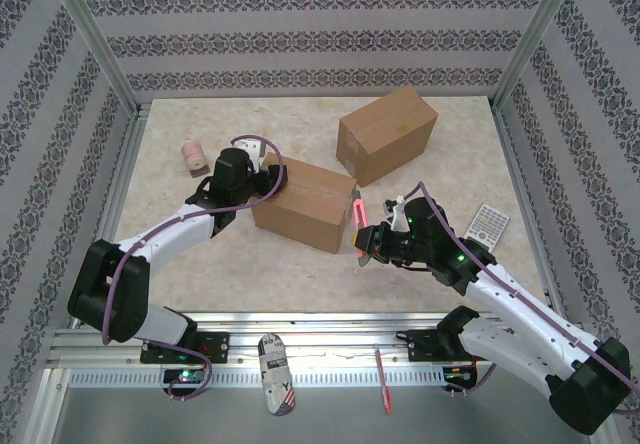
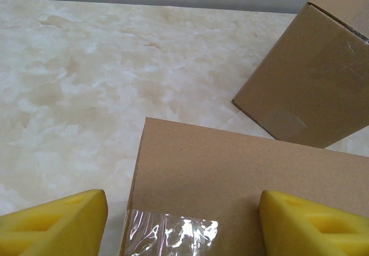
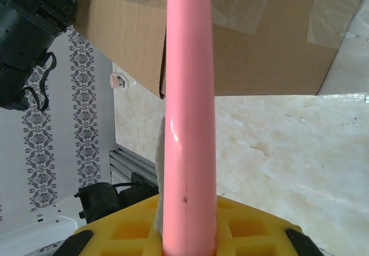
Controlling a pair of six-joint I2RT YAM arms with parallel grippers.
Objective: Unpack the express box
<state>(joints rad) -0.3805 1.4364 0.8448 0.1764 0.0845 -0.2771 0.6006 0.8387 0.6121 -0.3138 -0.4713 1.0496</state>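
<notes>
Top external view: two arms meet at the nearer of two cardboard boxes on the marble-look table.

The near box (image 1: 303, 202) lies mid-table, one taped end facing each arm; the far box (image 1: 387, 134) sits just behind it, apart. The left gripper (image 1: 268, 179) has its two yellow fingers (image 2: 55, 224) spread wide at the near box's left end, one over the lid, one off its edge. The right gripper (image 1: 365, 242) is clamped on one pink tool (image 1: 357, 219), whose tip is at the box's right end. One pink roll (image 1: 192, 154) lies far left.
</notes>
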